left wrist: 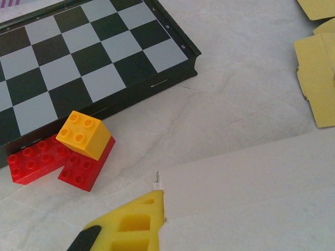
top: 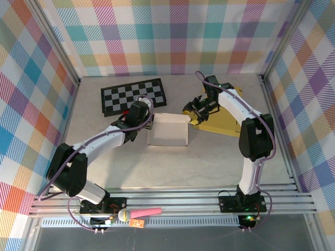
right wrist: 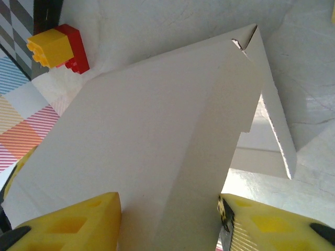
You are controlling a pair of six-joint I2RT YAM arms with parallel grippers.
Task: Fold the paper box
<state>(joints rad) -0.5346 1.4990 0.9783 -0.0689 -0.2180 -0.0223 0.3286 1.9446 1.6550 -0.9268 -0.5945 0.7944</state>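
Chessboard, bricks nr box — yellow card on R.

Left wrist view: we log the paper box cut off at the frame's right and bottom, and the chessboard at its top and left. The box wall covers one side of the left pincer. Right wrist view: the right pincer is cut off below.
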